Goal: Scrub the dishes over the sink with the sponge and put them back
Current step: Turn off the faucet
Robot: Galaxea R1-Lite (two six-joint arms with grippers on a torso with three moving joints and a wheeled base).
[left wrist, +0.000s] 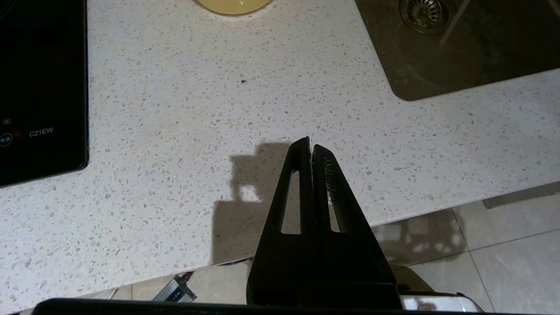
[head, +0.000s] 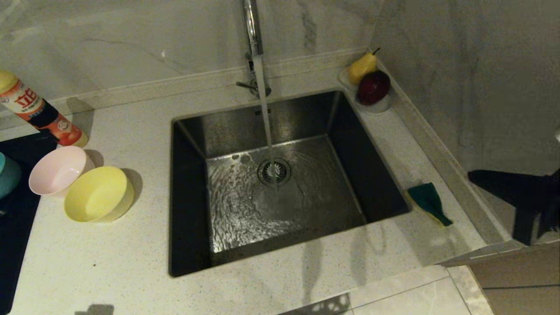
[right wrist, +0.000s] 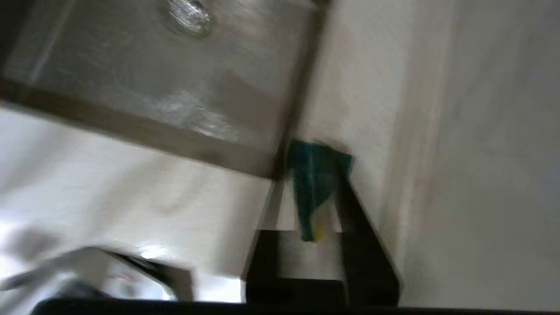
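The sink [head: 188, 205] sits mid-counter with water running from the tap [head: 253, 30] onto its drain. To its left stand the pink bowl [head: 57, 169], the yellow bowl [head: 98, 194] and, at the view's edge, the blue bowl [head: 6, 175]. The sponge [head: 428, 202], green side up, lies on the counter right of the sink. My right gripper [head: 496, 208] hovers open close to the sponge. The right wrist view frames the sponge [right wrist: 315, 183] between the spread fingers of my right gripper [right wrist: 313, 175]. My left gripper [left wrist: 310, 144] is shut and empty above the counter's front edge.
A detergent bottle [head: 41, 116] leans at the back left beside a black cooktop [head: 17, 210]. A pear [head: 362, 66] and a red apple [head: 373, 87] rest on a white saucer [head: 379, 107] in the back right corner. A wall runs along the counter's right side.
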